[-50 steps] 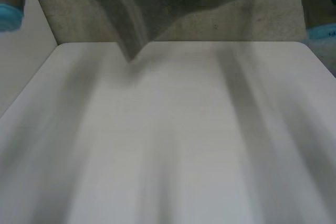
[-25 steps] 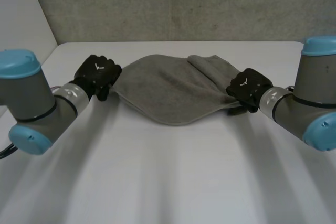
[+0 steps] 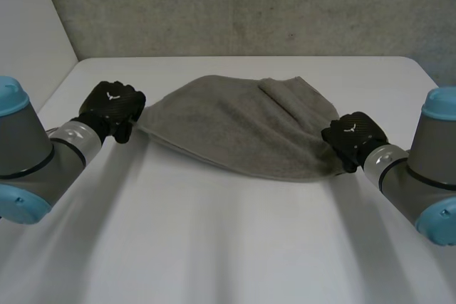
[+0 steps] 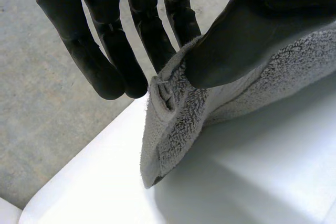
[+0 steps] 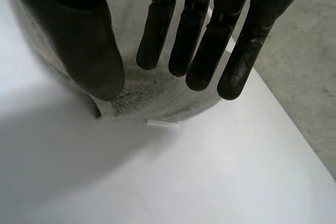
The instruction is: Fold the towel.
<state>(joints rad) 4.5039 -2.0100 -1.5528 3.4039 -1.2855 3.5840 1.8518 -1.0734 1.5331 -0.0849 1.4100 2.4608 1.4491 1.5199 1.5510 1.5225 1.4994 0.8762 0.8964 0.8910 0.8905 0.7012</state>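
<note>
One end of the grey towel (image 3: 242,129), centre frame, is pinched: left hand (image 3: 110,108) at left; right hand (image 3: 354,137) is open at right.

White table (image 3: 235,247) — rounded corners, rough grey wall (image 3: 235,5) behind

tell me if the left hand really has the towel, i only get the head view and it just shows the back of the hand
observer: yes. In the left wrist view the left hand pinches a corner of the towel between its thumb and its fingers.
operator: ok and the right one, same problem
observer: in the right wrist view the right hand is open at the towel's other end, its thumb apart from its straight fingers, so it isn't pinched there.
</note>
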